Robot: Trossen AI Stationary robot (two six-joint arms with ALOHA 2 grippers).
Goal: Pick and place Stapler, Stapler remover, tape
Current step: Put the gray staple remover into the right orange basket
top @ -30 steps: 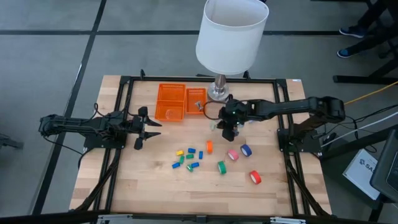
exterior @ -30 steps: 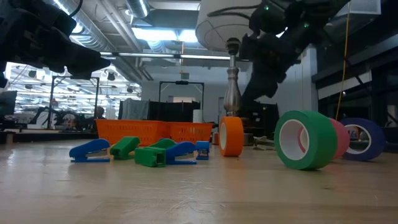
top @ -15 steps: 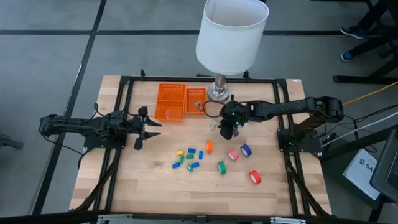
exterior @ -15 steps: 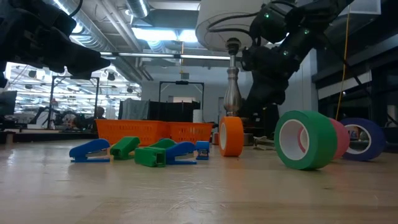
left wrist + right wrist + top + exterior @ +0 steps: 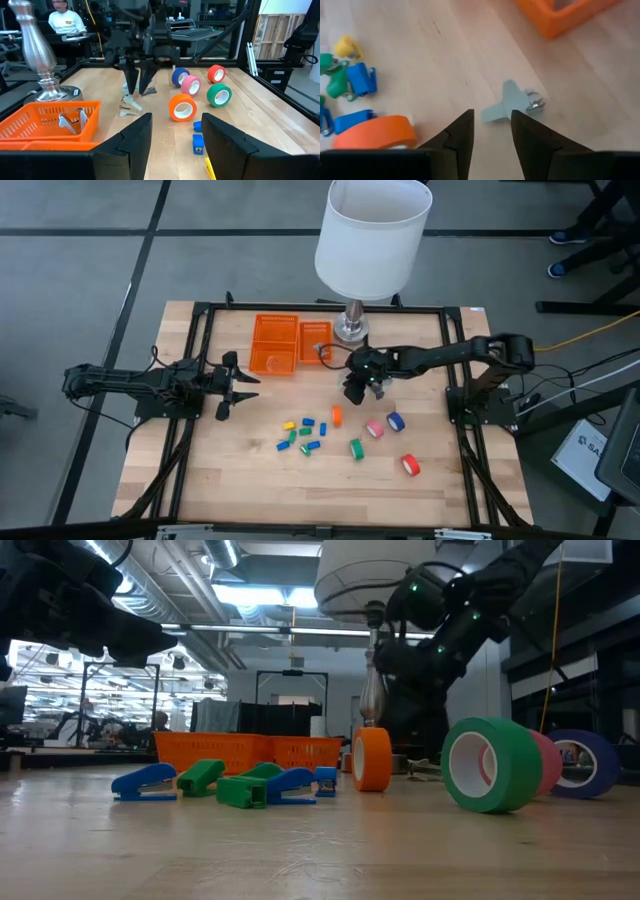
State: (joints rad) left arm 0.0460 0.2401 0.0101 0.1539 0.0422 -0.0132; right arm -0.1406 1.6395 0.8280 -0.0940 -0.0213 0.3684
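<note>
Right gripper (image 5: 352, 392): out over the middle of the desk (image 5: 250, 470), hanging just above a grey staple remover (image 5: 512, 102), fingers (image 5: 459, 135) parted a little and holding nothing.
Staple remover: flat on the wood between the orange basket (image 5: 290, 343) and the orange tape roll (image 5: 337, 416); in the right wrist view it sits right off the fingertips, not touched.
Second remover: one is already lying in the basket's smaller compartment (image 5: 70, 120).
Left gripper (image 5: 232, 384): parked at the left side of the desk, beside the basket, fingers spread wide, nothing between them.
Tape: five rolls loose on the desk. Orange nearest the right gripper, pink (image 5: 374, 428) and blue (image 5: 396, 421) side by side, green (image 5: 356, 448) below them, red (image 5: 410, 465) farthest toward the front edge.
Staplers: a scatter of small blue, green and yellow ones (image 5: 302, 433), just left of the orange roll.
Lamp (image 5: 370, 240): stands at the back edge, its base just beside the basket.
</note>
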